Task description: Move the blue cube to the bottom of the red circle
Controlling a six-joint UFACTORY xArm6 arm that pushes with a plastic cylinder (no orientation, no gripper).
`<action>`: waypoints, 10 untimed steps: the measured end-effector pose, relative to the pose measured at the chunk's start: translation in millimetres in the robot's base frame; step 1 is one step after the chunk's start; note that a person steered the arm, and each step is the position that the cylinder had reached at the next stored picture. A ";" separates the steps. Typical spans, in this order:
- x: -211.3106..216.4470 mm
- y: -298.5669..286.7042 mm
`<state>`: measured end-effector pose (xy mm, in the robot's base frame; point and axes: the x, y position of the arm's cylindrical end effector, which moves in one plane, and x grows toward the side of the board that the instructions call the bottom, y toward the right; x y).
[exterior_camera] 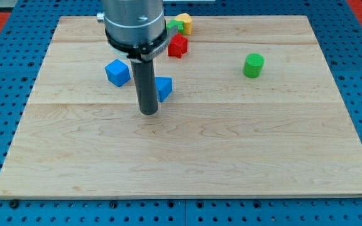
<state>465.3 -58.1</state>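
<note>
A blue cube [117, 72] lies on the wooden board [187, 157] at the upper left of centre. A second blue block [164, 88], shape unclear, lies to its right, partly hidden behind my rod. My tip [148, 113] rests on the board just below and left of this second blue block, and below and right of the blue cube. A red block [178, 46] with a jagged outline lies above them, next to the arm. I cannot make out a round red block; the arm's body hides part of the board's top.
A green cylinder [253, 65] stands at the view's right. A yellow block [185, 23] and a green block [173, 26] sit together near the board's top edge, right of the arm. A blue pegboard table [5, 75] surrounds the board.
</note>
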 end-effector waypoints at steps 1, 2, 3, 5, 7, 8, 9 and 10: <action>-63.5 7.3; -119.4 18.9; -85.4 18.9; -61.8 -66.0; -134.4 -97.0; -155.8 -160.4; -161.1 -88.8; -118.2 -48.3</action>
<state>347.0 -106.4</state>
